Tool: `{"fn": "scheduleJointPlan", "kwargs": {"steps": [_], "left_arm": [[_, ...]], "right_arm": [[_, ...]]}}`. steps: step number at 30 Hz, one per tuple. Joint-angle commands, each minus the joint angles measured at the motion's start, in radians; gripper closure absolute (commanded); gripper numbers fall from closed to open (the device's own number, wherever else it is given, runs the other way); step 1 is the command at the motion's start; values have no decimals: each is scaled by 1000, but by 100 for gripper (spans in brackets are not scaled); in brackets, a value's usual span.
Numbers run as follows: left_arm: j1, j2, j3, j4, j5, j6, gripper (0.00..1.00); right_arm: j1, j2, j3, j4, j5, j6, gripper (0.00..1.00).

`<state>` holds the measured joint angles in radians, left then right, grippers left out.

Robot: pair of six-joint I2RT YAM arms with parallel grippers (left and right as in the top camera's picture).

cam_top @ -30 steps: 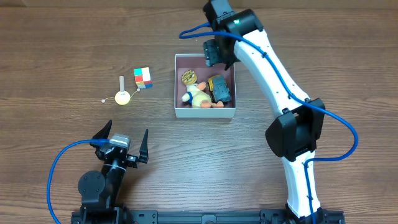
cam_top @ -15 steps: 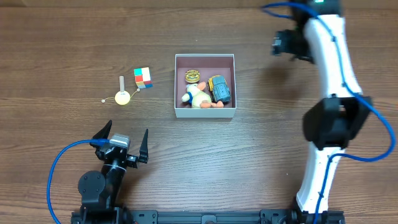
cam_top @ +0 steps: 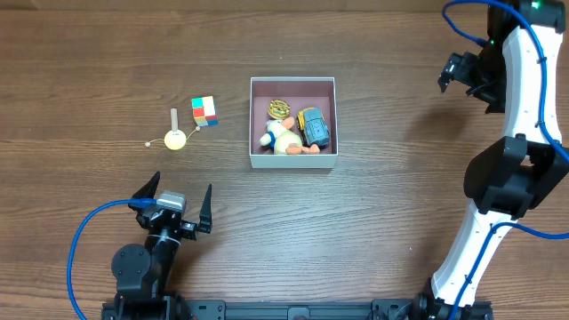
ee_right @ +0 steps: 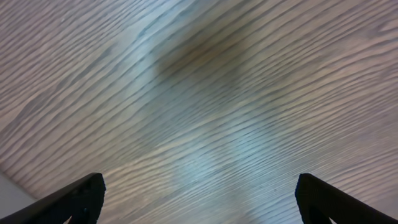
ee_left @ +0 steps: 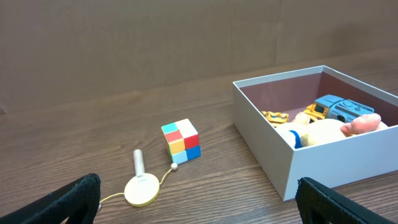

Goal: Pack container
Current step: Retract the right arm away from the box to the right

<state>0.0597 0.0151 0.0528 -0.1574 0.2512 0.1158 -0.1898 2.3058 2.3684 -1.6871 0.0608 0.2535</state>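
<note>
White-walled container [cam_top: 293,161], mauve floor, on a wooden table [cam_top: 400,222].
It lies ahead and to the right of the left gripper [cam_top: 176,194], jaws spread and holding nothing, and well left of the right gripper [cam_top: 460,73], jaws likewise spread. Inside lie a duck toy [cam_top: 283,138] and a blue car [cam_top: 314,127]; a coloured cube [cam_top: 204,111] sits outside.

In the container [cam_top: 293,161] mid-table lie a duck toy [cam_top: 283,138], a toy car [cam_top: 314,127] right of it and a round toy [cam_top: 278,108] behind the duck. Left of the container sit a puzzle cube [cam_top: 204,111], then a rattle drum with a handle [cam_top: 174,117]. My left gripper [cam_top: 183,183] rests in front of them.
</note>
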Motion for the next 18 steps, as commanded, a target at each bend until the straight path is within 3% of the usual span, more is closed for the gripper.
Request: {"fn": "scheduleJointPlan", "kwargs": {"steps": [1, 18], "left_arm": [[5, -10, -5, 1, 8, 19, 0], [5, -10, -5, 1, 8, 19, 0]], "right_arm": [[6, -32, 26, -7, -48, -29, 0], [40, -32, -78, -7, -49, -45, 0]]}}
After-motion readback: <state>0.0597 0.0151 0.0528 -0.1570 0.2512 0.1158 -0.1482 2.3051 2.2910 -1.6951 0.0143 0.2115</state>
